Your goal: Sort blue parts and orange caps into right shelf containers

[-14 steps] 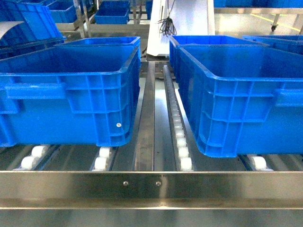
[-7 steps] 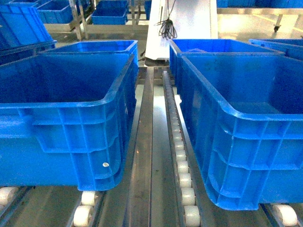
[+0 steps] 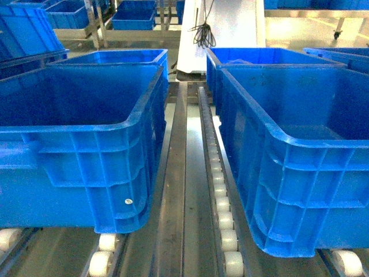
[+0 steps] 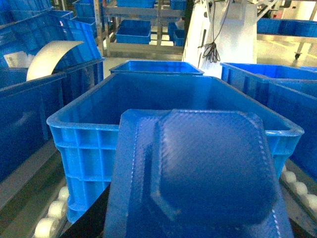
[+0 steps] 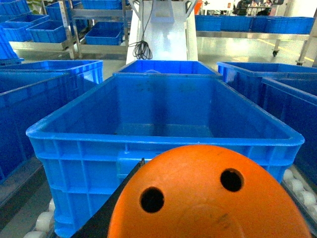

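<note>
1. Comparing the head view with the one a second back: the front steel rail of the shelf is no longer showing, and both crates are filling far more of the frame. Against half a second back, almost nothing is shifting. Judgement: the base is finishing its approach and settling in front of the shelf.

2. Left wrist view: a blue part (image 4: pixel 198 178), a moulded panel with a raised centre, is sitting right up against the camera, presumably in the left pincer. The pincer itself is hidden behind it, so I cannot tell whether it is clenched. The left crate (image 4: pixel 173 129) is lying straight ahead of and below the part, open and apparently bare inside.

3. Right wrist view: an orange cap (image 5: pixel 208 198) with two dark holes is filling the foreground in the same way; the right pincer is hidden, grip not readable. The right crate (image 5: pixel 163 134) is directly beyond it.

4. Neither arm is appearing in the head view, where the left crate (image 3: pixel 86 133) and right crate (image 3: pixel 288 144) are standing apart, with a roller track (image 3: pixel 222 202) between them.

5. Judgement: both items are now within reach of their crates; carrying each over the near rim and letting go is what remains.
</note>
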